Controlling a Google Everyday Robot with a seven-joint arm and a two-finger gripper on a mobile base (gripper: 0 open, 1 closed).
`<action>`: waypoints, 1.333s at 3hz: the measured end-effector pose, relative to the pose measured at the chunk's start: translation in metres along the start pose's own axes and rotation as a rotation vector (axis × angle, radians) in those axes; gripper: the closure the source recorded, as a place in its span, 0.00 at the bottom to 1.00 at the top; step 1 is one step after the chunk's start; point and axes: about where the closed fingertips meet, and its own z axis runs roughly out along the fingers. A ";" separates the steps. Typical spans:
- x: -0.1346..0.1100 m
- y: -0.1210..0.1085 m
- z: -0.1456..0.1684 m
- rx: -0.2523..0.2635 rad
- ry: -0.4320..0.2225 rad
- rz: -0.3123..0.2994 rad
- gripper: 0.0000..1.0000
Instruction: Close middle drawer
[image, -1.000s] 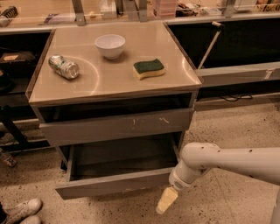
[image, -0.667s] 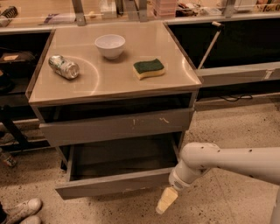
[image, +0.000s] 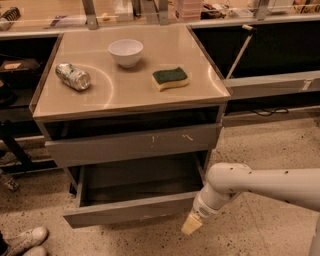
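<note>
The middle drawer (image: 131, 209) is pulled well out of the grey cabinet. Its plain flat front faces me and its bare grey interior (image: 142, 179) is open to view. My white arm (image: 260, 185) comes in from the right, low over the floor. My gripper (image: 192, 223) points down and to the left, just in front of the right end of the drawer's front panel. I cannot tell whether it touches the panel.
Above it, the drawer front with pale scratch marks (image: 135, 144) stands slightly out. On the cabinet top (image: 125, 85) are a white bowl (image: 126, 51), a crushed can (image: 73, 76) and a green-and-yellow sponge (image: 170, 78). A white shoe (image: 25, 239) is at bottom left. Dark shelving stands on both sides.
</note>
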 end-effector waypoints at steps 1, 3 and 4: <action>0.000 0.000 0.000 0.000 0.000 0.000 0.65; -0.011 -0.012 0.004 0.039 0.012 -0.023 1.00; -0.027 -0.028 0.010 0.075 0.025 -0.056 1.00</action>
